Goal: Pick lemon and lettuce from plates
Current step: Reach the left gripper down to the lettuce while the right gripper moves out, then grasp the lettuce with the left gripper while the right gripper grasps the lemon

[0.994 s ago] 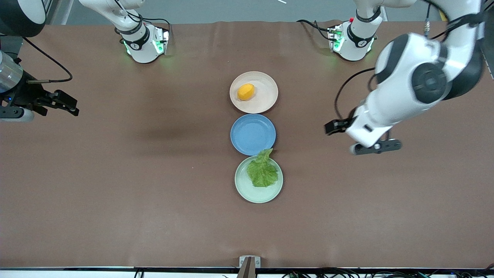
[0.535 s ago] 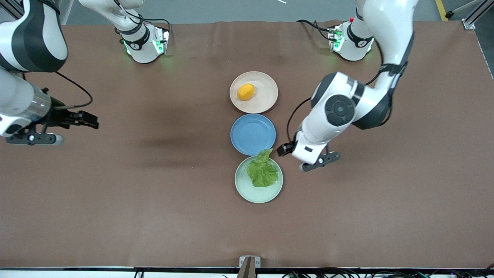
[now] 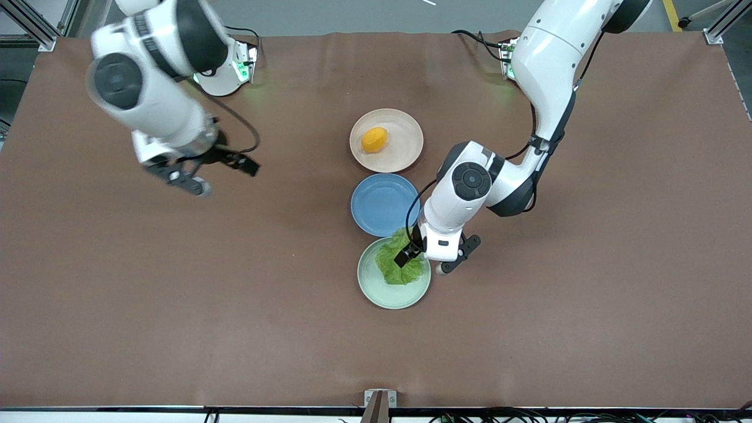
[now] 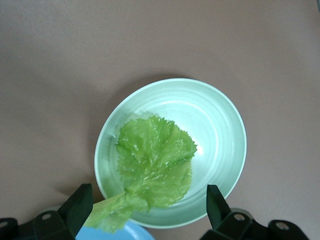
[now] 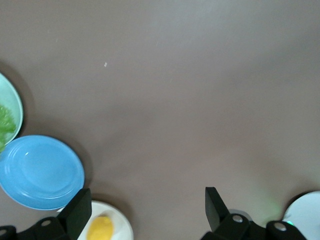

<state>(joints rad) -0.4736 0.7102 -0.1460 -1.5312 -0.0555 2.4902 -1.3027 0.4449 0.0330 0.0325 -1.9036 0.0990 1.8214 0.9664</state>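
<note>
The lemon (image 3: 374, 140) lies on the beige-pink plate (image 3: 405, 141), farthest from the front camera. The lettuce (image 3: 392, 269) lies on the mint green plate (image 3: 382, 294), its stem end reaching over the blue plate. My left gripper (image 3: 414, 258) hovers open over the lettuce's stem end; in the left wrist view its gripper (image 4: 147, 210) straddles the lettuce (image 4: 152, 160) above the mint plate (image 4: 220, 135). My right gripper (image 3: 244, 165) is open and empty, up over bare table toward the right arm's end. In the right wrist view the gripper (image 5: 147, 212) shows the lemon (image 5: 100, 227) beside one finger.
An empty blue plate (image 3: 385, 204) sits between the two task plates, touching or nearly touching both. It shows in the right wrist view (image 5: 40, 172) too. The brown table cover (image 3: 176, 305) is bare around the plates. The arm bases stand along the table edge farthest from the camera.
My left arm swung in from its end of the table to above the lettuce. My right arm moved from the table's edge toward the plates. Lemon and lettuce have not moved.
</note>
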